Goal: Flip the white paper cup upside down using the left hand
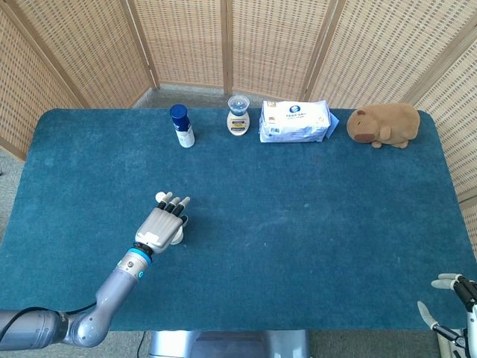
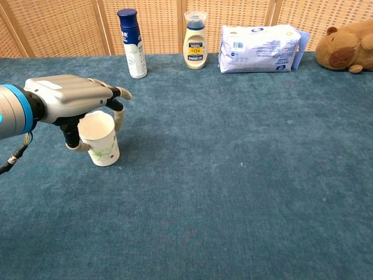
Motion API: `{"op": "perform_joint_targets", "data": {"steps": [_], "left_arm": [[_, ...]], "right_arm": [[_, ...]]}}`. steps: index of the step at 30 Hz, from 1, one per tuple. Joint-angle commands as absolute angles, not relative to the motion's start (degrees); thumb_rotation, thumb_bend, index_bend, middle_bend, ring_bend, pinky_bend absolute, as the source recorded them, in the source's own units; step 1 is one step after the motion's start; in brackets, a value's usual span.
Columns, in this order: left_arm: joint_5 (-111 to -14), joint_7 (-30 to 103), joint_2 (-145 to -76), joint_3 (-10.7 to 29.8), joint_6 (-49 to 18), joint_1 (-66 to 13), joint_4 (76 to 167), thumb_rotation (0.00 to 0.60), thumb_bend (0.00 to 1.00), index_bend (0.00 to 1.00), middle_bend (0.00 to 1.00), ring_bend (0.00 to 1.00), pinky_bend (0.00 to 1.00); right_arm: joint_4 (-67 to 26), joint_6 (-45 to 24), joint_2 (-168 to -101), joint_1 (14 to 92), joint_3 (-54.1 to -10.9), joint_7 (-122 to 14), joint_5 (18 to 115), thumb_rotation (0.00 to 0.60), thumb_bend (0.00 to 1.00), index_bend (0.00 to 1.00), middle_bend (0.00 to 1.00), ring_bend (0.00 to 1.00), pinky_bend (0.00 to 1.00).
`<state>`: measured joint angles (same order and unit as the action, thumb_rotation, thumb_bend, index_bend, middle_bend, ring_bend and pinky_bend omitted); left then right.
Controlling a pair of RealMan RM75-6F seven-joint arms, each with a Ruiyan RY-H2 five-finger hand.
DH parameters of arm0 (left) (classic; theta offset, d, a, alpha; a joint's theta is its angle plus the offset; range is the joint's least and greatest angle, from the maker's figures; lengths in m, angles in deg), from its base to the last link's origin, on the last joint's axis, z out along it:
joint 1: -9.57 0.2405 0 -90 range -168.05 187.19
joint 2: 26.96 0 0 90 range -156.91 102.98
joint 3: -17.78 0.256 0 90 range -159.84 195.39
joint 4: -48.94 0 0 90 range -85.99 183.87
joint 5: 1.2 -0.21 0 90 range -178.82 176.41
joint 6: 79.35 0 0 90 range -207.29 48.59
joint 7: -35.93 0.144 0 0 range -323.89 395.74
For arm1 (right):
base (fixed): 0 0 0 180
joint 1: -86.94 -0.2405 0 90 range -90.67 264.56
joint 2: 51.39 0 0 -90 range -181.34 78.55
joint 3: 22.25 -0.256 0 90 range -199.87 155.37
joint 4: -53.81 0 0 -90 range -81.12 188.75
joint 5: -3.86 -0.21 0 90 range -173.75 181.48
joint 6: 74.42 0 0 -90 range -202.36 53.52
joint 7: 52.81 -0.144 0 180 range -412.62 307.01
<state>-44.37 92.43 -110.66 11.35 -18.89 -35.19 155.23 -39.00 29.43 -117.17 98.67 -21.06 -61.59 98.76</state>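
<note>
1. Head view: the left hand [image 1: 163, 226] lies palm-down over the paper cup [image 1: 177, 237], whose edge peeks out beneath the fingers, on the table's [image 1: 298, 224] left half.
2. Chest view: the cup [image 2: 100, 139] stands upright, mouth up; the left hand [image 2: 70, 102] covers its rim, thumb and fingers either side; whether it grips, I cannot tell.

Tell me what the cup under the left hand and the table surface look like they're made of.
The white paper cup looks like thin matte paper: dull white wall, printed green flower, rolled rim. The table is covered in what looks like blue felt or short-pile carpet, fuzzy and mottled, without shine. The left hand, over the cup's rim, looks like grey metal or painted plastic; I can't tell which.
</note>
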Motion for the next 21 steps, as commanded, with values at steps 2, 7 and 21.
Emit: {"op": "perform_joint_targets", "data": {"steps": [2,7,21], "left_arm": [[-43.63,92.07,-110.73,11.78,-18.11,-35.64,155.09,0.600,0.27,0.44,0.03,0.00,0.01],[-42.19,87.71,-110.13,10.63,-18.05,-35.29,156.03,0.600,0.27,0.44,0.03,0.00,0.01],[-36.76,54.80,-103.81,1.37,-29.19,-29.61,158.17,0.600,0.27,0.44,0.03,0.00,0.01]], "right_arm": [[-38.91,29.38,-117.22,98.73,-21.09,-61.64,98.74,0.426,0.32,0.43,0.37,0.36,0.36],[-38.67,29.46,-117.38,98.90,-21.20,-61.86,98.64,0.426,0.32,0.43,0.37,0.36,0.36],[-37.63,27.97,-118.34,98.27,-21.78,-62.67,97.95,0.427,0.32,0.43,0.37,0.36,0.36]]}}
